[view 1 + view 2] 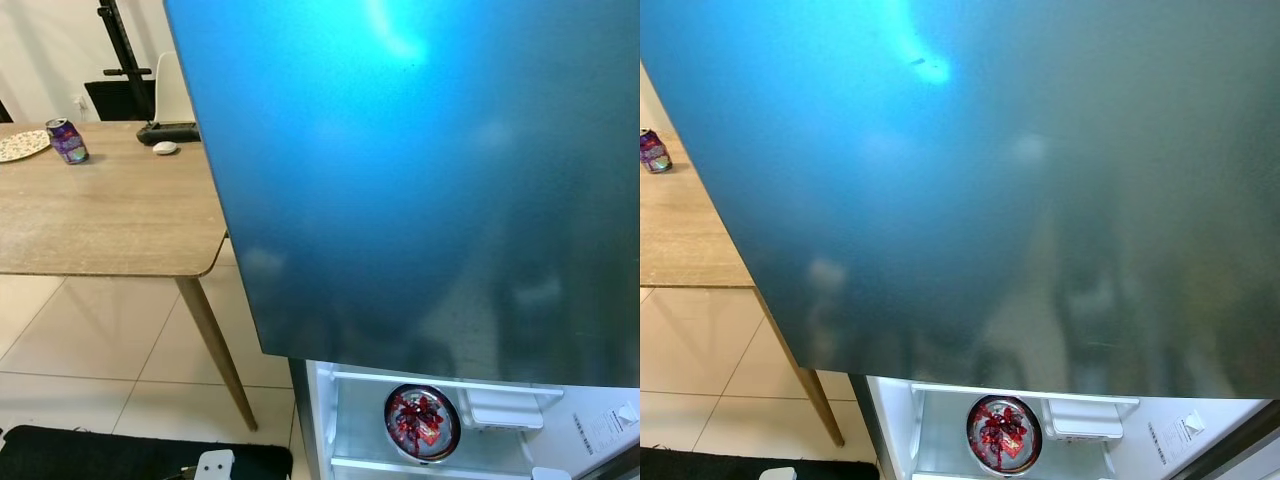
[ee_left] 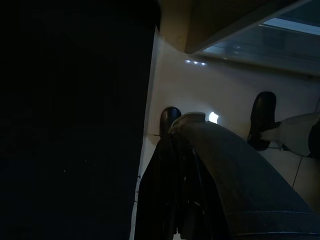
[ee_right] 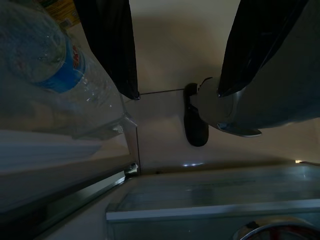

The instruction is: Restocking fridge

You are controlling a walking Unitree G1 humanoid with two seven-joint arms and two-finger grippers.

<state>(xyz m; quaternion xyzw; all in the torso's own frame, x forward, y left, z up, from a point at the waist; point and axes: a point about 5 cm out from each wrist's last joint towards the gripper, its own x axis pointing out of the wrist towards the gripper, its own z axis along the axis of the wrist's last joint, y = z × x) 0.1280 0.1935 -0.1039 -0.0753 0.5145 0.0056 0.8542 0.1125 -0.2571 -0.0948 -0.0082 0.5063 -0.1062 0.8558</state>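
In the left eye view a glossy blue fridge door [image 1: 420, 170] fills most of the frame, closed and facing the camera. Below its lower edge the white fridge interior [image 1: 350, 420] shows a shelf with a round bowl holding something red, and beside it a white plastic compartment [image 1: 505, 410]. A white paper label [image 1: 605, 430] is stuck on the inner wall at the right; its print is too small to read. To the left stands a wooden table [image 1: 110, 220] on a tiled floor [image 1: 90, 340]. On the table are a purple drink can [image 1: 67, 141] whose writing cannot be read, the edge of a patterned plate [image 1: 20, 146], a small white object [image 1: 165, 148] and a black device [image 1: 170, 131].

The right eye view gives the same scene, with the bowl under the door's edge.

The left wrist view is very dark: a black surface covers one side, and a person's grey trouser leg [image 2: 235, 175] with black shoes [image 2: 262, 117] can be made out on pale floor. Whether the left gripper is open or closed cannot be told.

The right wrist view shows the right gripper [image 3: 180, 47] with its two black fingers spread apart and holding nothing. Near one finger is a clear water bottle [image 3: 50, 65] with a blue label bearing red lettering, unreadable, resting in a transparent fridge bin [image 3: 100, 125].
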